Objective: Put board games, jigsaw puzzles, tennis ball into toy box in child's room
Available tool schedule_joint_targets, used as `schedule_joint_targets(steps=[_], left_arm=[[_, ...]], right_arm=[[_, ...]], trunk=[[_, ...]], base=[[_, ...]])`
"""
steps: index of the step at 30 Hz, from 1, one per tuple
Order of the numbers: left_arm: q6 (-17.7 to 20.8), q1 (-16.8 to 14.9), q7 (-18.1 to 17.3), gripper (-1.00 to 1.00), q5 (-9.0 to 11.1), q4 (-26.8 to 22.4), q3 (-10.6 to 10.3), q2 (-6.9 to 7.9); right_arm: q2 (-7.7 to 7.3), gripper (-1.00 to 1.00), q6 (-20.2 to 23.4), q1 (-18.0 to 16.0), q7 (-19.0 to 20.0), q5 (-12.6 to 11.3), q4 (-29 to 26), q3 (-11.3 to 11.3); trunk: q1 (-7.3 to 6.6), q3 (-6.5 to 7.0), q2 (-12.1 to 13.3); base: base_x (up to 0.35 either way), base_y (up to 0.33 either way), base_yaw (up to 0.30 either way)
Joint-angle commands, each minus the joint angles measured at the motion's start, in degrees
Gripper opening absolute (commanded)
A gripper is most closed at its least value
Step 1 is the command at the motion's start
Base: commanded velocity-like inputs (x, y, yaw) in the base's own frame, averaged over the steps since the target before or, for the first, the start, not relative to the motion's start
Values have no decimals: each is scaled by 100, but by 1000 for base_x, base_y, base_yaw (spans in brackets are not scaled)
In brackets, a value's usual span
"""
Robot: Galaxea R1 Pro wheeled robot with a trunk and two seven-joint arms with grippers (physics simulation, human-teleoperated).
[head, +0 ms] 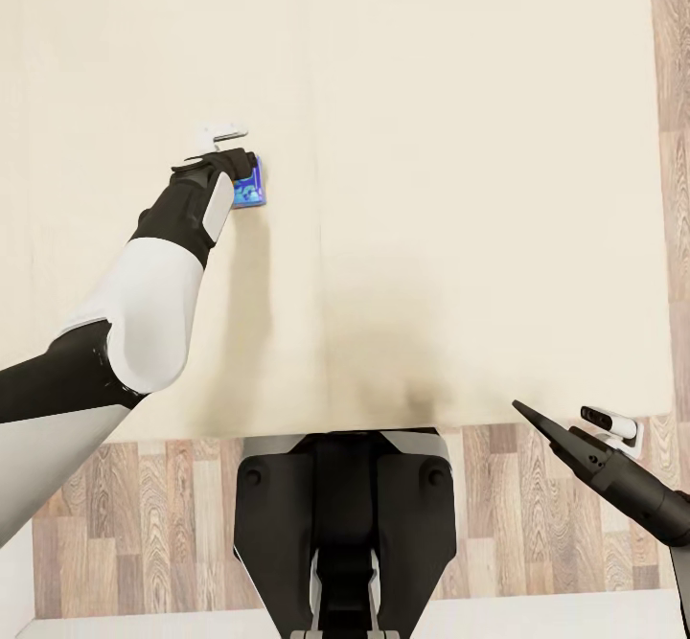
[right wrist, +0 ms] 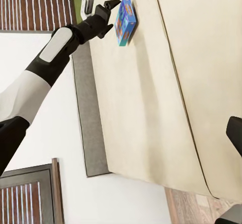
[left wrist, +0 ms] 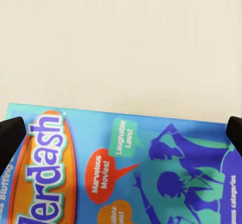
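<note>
Your black left gripper (head: 233, 174) stands open astride the blue rectangular cardboard board game (left wrist: 126, 168) lying mid-bed on the cream bed (head: 431, 189), so square it, then close firmly; right gripper is open and empty.

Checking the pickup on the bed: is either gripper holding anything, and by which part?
Cannot be told: the left gripper straddles the board game at its edges, contact unclear. The right gripper holds nothing.

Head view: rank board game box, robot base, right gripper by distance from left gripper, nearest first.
1. Board game box: on the bed, right beside the left gripper.
2. Robot base: bottom centre, on the wood floor.
3. Right gripper: lower right, past the bed's near edge.
</note>
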Motion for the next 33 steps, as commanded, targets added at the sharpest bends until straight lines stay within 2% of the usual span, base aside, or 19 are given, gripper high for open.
schedule_joint_targets(steps=[1, 11, 18, 33], left_arm=[[31, 0, -8, 100, -50, 171, 40, -7], [119, 0, -7, 100, -44, 173, 46, -4], [458, 0, -9, 100, -24, 171, 49, 10], [589, -28, -5, 100, -19, 56, 48, 5]], right_arm=[[-1, 100, 50, -1, 6, -13, -1, -2], [-2, 100, 50, -1, 4, -11, 5, -2], [-1, 100, 46, -1, 4, -10, 5, -2], [-1, 100, 41, -1, -3, -10, 6, -2]], trunk=[[6, -6, -6], [6, -6, -6], [6, -6, -6], [6, -6, -6]], base=[[0, 0, 0], [0, 0, 0], [0, 0, 0], [0, 0, 0]])
